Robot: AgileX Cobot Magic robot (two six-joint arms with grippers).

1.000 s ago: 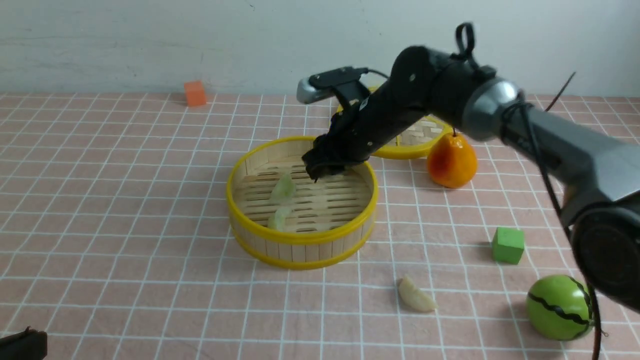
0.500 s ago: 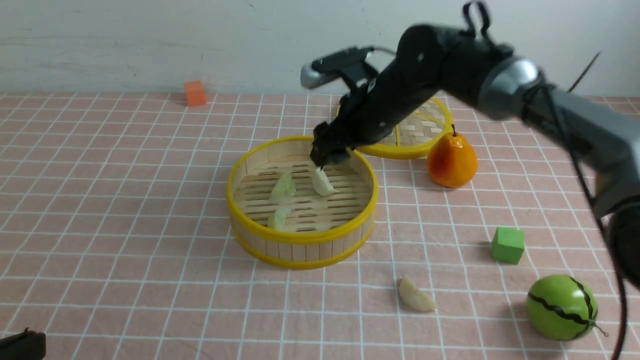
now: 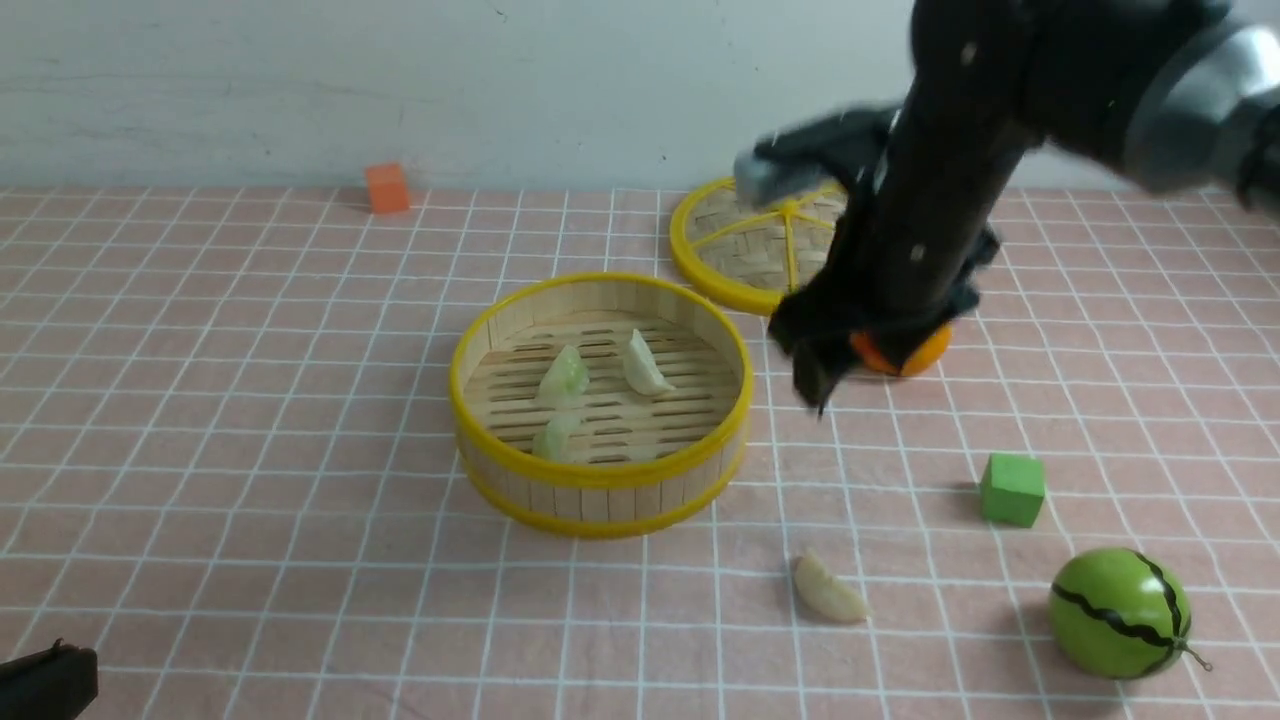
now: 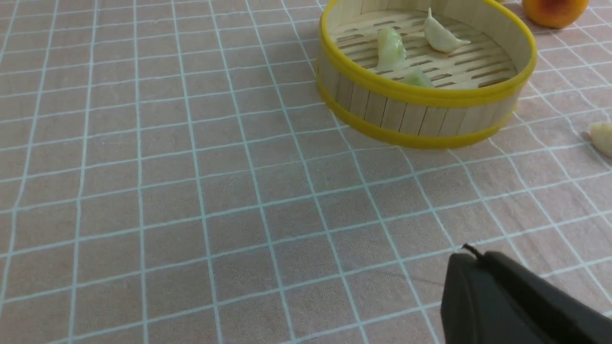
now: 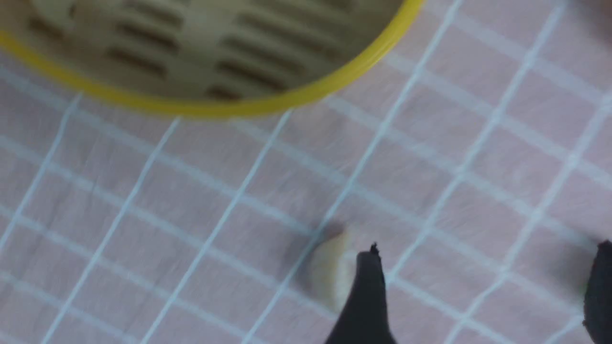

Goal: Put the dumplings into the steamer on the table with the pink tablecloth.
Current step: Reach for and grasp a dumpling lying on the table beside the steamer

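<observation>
Steamer (image 3: 600, 482) in the middle, three dumplings (image 3: 565, 376) in it, one out.
It stands on the tablecloth (image 3: 250, 420), two dumplings on its left side, one behind and right of them. The fourth dumpling (image 3: 830, 592) lies in front, to the right. The lid (image 3: 740, 250) lies behind-right, the pear (image 3: 915, 355) just beside it (partly hidden). Nearer on the right sit a cube (image 3: 1012, 488), then the melon (image 3: 1118, 612). Another cube (image 3: 388, 187) sits far back left.

Open tablecloth (image 3: 250, 450) all around lone dumpling (image 3: 830, 592), green cube (image 3: 1012, 488) and melon (image 3: 1118, 613) off right, steamer (image 3: 600, 495) behind
</observation>
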